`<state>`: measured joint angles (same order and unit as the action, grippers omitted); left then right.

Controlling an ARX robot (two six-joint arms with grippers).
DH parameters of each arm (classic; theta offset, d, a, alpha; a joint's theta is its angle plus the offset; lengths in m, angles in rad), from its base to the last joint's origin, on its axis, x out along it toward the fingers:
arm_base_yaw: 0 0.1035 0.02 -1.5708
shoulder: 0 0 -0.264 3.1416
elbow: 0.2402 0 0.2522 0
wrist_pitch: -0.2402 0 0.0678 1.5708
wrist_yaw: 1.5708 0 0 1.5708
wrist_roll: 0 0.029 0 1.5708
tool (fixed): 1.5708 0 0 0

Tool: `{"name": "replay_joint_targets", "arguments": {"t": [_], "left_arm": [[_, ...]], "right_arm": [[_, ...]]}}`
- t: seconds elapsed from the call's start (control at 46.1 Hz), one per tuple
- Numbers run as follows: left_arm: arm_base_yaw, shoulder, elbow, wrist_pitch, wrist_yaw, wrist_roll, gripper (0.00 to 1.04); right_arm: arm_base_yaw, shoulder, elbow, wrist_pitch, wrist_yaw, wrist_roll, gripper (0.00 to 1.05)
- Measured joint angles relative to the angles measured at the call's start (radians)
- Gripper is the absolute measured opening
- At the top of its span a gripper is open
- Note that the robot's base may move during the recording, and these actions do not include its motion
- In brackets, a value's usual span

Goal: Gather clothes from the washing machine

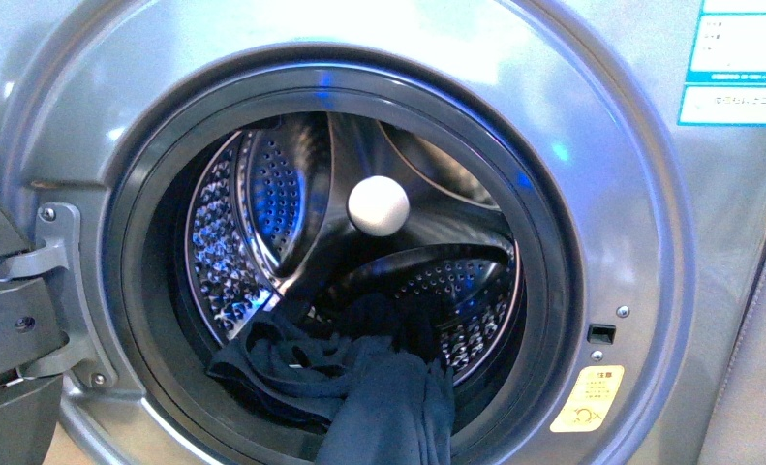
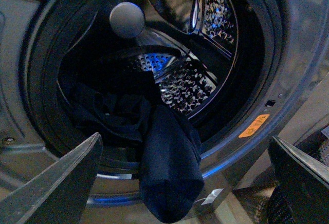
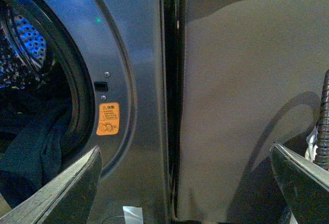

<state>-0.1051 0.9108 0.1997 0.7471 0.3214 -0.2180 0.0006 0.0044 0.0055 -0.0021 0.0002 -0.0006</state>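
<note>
Both claws were outside the machine, nothing gripped. My left gripper was spread wide and empty, aimed at the door opening. My right gripper was spread too and empty, facing the machine's right front panel and a plain grey wall beside it.

Step, as I judged it: approach, first grab not yet made.

Nearest were the clothes, dark navy, soft and limp. One piece hung out over the lower lip of the opening, the rest lay bunched on the drum floor just behind. The next move called for the left claw to close on a thick fold of the hanging piece and draw it out. The tangled rest might drag along.

The washing machine had a smooth silver-grey front, a round dark rubber seal, a hinge at left, a yellow sticker lower right and a blue-white label upper right.

Farther in: a shiny perforated steel drum with raised ribs. Farthest: a smooth pale ball; I couldn't tell if it was attached.
</note>
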Motion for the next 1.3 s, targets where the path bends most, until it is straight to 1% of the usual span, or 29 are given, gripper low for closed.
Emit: {"name": "replay_joint_targets", "arguments": {"t": [0.065, 0.195, 0.39, 0.542, 0.824, 0.933, 1.128, 1.301], "left_arm": [[-0.025, 0.092, 0.036, 0.040, -0.010, 0.013, 0.98], [-0.069, 0.292, 0.122, 0.089, -0.068, 0.045, 0.98], [-0.122, 0.446, 0.235, 0.119, -0.095, 0.092, 0.98], [-0.145, 0.567, 0.315, 0.117, -0.120, 0.114, 0.98], [-0.161, 0.738, 0.473, 0.099, -0.163, 0.140, 0.98], [-0.169, 0.789, 0.530, 0.074, -0.172, 0.148, 0.98], [-0.192, 0.937, 0.698, 0.002, -0.211, 0.200, 0.98], [-0.202, 1.040, 0.856, -0.134, -0.259, 0.226, 0.98]], "right_arm": [[0.000, 0.000, 0.000, 0.000, 0.000, 0.000, 0.97], [0.000, 0.000, 0.000, 0.000, 0.000, 0.000, 0.97], [0.000, 0.000, 0.000, 0.000, 0.000, 0.000, 0.97], [0.000, 0.000, 0.000, 0.000, 0.000, 0.000, 0.97], [0.000, 0.000, 0.000, 0.000, 0.000, 0.000, 0.97], [0.000, 0.000, 0.000, 0.000, 0.000, 0.000, 0.97], [0.000, 0.000, 0.000, 0.000, 0.000, 0.000, 0.97], [0.000, 0.000, 0.000, 0.000, 0.000, 0.000, 0.97]]}}
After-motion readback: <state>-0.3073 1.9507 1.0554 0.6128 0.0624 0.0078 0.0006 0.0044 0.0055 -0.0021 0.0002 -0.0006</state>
